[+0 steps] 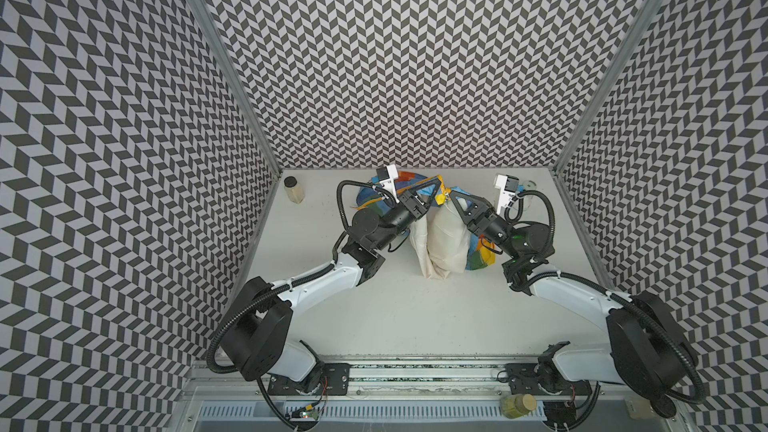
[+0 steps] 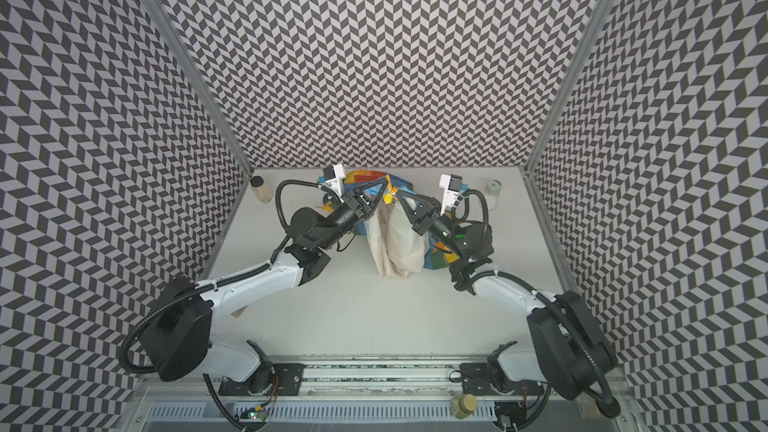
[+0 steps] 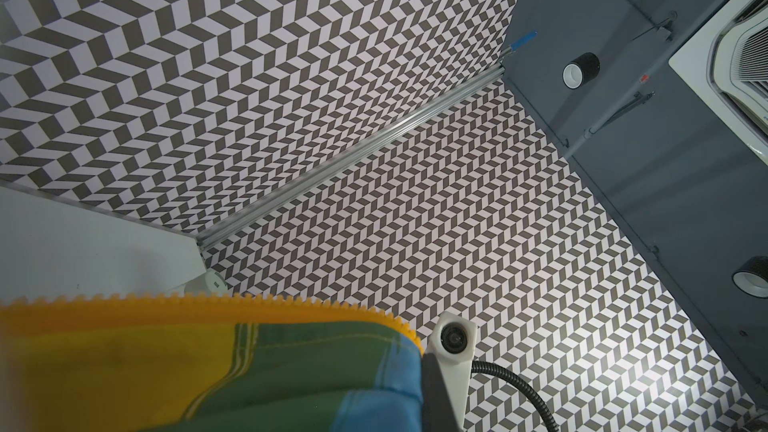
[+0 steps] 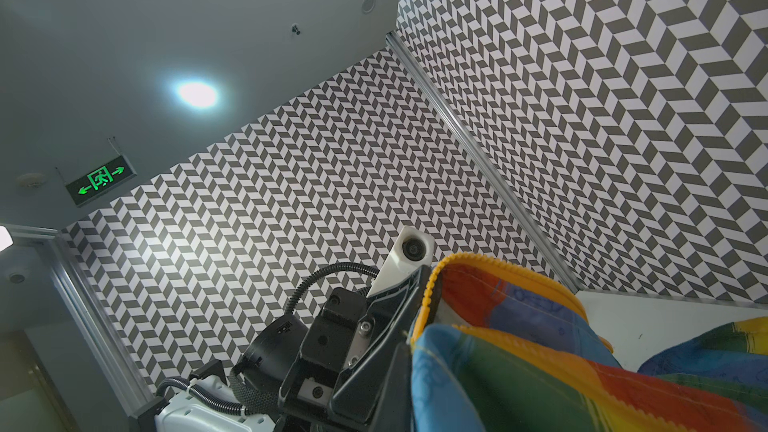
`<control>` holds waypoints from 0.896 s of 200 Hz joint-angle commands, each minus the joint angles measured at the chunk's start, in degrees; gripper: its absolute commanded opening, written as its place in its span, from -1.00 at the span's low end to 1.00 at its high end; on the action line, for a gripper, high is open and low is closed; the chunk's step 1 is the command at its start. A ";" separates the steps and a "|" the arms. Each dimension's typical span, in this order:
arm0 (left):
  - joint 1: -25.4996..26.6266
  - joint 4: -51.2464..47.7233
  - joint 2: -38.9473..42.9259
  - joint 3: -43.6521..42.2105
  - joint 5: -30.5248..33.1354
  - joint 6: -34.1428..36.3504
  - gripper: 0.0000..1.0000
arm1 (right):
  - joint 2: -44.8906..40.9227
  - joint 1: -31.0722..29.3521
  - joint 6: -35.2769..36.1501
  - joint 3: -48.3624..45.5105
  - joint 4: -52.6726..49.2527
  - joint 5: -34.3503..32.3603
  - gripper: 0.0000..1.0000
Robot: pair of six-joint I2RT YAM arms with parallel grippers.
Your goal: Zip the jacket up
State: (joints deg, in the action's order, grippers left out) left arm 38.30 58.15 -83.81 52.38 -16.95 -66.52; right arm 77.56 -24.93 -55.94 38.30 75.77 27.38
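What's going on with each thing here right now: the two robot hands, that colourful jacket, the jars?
left hand: shut, pinching the jacket's upper edge.
right hand: shut, pinching the jacket too.
jacket: held up, hanging, cream lining outward.
zipper: undone.
dark-lidded jar: upright, lid on.
pale-lidded jar: upright, lid on.

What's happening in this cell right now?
Both arms hold the jacket up by its top edge. The left gripper and the right gripper are each clamped on fabric beside the orange-yellow zipper strip. The cream lining faces out and hangs toward the table. The toothed edges show apart in the wrist views, so it is not zipped yet.
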 commanded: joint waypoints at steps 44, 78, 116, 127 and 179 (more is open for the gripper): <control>0.37 3.54 -0.25 -0.53 0.25 -0.46 -1.00 | -2.40 -0.64 0.46 1.33 5.15 -0.46 -1.00; 0.37 3.55 -0.56 -0.34 0.57 -0.85 -1.00 | -2.81 -0.64 0.53 1.31 5.15 -0.52 -1.00; 0.41 3.90 -0.52 -0.61 0.35 -1.11 -1.00 | -2.57 -0.65 0.33 1.42 5.20 -0.66 -1.00; 0.37 3.91 -0.42 -0.47 0.12 -1.03 -1.00 | -2.44 -0.65 0.31 1.46 5.22 -0.66 -1.00; 0.56 4.20 -0.31 0.13 -0.19 -1.01 -1.00 | -1.84 -0.65 0.39 1.58 5.15 -0.88 -1.00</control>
State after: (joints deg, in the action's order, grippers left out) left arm 38.35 58.85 -84.18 52.01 -16.56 -67.59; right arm 76.36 -25.23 -55.92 38.28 75.77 27.11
